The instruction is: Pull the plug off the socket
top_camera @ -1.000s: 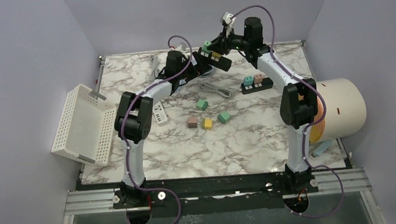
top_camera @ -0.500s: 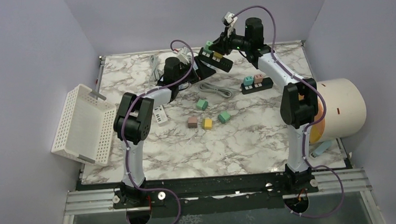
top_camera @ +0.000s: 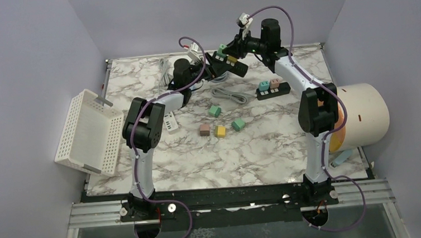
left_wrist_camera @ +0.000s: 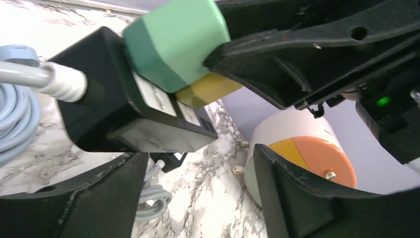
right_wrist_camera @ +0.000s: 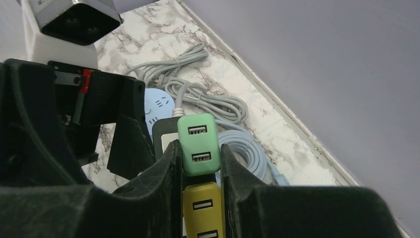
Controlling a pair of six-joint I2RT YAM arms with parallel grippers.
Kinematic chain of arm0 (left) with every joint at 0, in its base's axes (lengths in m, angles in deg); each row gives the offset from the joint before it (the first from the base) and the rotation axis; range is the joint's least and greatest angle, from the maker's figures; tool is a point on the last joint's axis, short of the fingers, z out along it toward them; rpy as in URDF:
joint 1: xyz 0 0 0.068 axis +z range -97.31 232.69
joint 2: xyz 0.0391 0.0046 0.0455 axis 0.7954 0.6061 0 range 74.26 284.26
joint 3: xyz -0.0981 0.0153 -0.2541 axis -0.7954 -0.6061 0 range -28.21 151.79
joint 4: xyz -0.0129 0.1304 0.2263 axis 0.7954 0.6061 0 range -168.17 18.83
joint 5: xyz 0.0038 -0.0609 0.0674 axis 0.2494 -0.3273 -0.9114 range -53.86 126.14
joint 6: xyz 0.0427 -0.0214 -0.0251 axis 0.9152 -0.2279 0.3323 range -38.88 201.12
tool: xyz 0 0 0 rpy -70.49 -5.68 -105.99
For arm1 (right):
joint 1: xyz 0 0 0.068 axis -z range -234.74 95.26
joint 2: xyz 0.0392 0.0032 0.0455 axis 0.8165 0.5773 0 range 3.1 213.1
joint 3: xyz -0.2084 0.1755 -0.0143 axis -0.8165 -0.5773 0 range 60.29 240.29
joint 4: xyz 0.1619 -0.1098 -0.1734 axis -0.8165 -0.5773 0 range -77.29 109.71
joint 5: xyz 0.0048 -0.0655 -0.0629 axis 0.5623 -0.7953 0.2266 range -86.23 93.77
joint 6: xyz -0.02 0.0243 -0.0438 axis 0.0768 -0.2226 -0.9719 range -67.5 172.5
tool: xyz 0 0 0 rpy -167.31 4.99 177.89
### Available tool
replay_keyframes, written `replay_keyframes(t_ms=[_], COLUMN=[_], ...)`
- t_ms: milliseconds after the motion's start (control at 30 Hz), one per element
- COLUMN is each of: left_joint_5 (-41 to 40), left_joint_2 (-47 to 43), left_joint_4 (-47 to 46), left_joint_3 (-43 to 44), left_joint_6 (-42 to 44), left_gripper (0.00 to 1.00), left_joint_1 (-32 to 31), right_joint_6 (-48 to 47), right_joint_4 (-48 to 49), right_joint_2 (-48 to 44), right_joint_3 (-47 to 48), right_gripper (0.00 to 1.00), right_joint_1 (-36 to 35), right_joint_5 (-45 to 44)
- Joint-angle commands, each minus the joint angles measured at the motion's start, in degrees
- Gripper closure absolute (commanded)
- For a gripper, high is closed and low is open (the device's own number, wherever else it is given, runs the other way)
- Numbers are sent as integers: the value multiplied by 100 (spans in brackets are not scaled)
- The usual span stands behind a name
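Note:
A black socket strip (top_camera: pixel 231 67) hangs in the air over the back of the table, with a green plug (top_camera: pixel 221 47) and a yellow plug (top_camera: pixel 231 57) seated in it. My right gripper (right_wrist_camera: pixel 198 148) is shut on the green plug (right_wrist_camera: pixel 197 144), one finger on each side, and the yellow plug (right_wrist_camera: pixel 203 208) sits just to the right and in front. My left gripper (left_wrist_camera: pixel 195 154) is open at the strip's cable end. Its fingers (left_wrist_camera: pixel 74 203) spread below the black strip (left_wrist_camera: pixel 124 104), apart from it. The green plug (left_wrist_camera: pixel 173 39) shows above, under the right gripper's fingers (left_wrist_camera: pixel 307 54).
A second black strip (top_camera: pixel 273 90) with teal and pink plugs lies to the right. Several loose plugs (top_camera: pixel 220 131) lie mid-table by a white strip (top_camera: pixel 169 121). Grey cable (top_camera: pixel 230 95), a coiled blue cable (right_wrist_camera: pixel 247 148), a white basket (top_camera: pixel 89 133) and a big cylinder (top_camera: pixel 362 114) also surround.
My left gripper has swung up and right to the strip's cable end, its jaws narrowing a little. The right gripper has kept its hold and held the strip in place.

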Motion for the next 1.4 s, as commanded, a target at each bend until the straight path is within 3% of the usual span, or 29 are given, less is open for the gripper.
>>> replay_keyframes(t_ms=[0, 200, 433, 500, 533, 600, 633, 1133, 1300, 1367], left_joint_5=[-356, -679, -882, -878, -885, -910, -947, -1191, -1109, -1093], left_joint_2=[323, 624, 761, 797, 817, 840, 834, 968, 1013, 986], left_joint_4=[-311, -354, -616, -650, -647, -649, -650, -594, -577, -578], left_joint_3=[172, 445, 648, 699, 713, 696, 658, 103, 89, 60], left_joint_6=[-326, -550, -670, -687, -701, -747, -769, -679, -505, -428], left_gripper=[27, 55, 47, 49, 56, 92, 100, 100, 100, 100], left_joint_1=[-28, -37, -37, -38, -33, -34, -39, 105, 125, 126], right_joint_6=[61, 168, 145, 160, 175, 204, 235, 1296, 2968, 3033], right_joint_4=[276, 275, 171, 134, 126, 143, 152, 656, 2098, 1905], right_joint_2=[-242, -352, -423, -411, -410, -414, -425, -951, -952, -835], right_joint_3=[19, -30, -49, -33, -17, 1, 10, 505, 247, 468], right_gripper=[99, 99, 99, 99, 99, 99, 99, 99, 99, 99], right_joint_1=[-45, -85, -108, -114, -116, -122, -121, 139, 593, 639], right_joint_5=[341, 609, 727, 767, 776, 785, 786, 743, 1514, 1525])
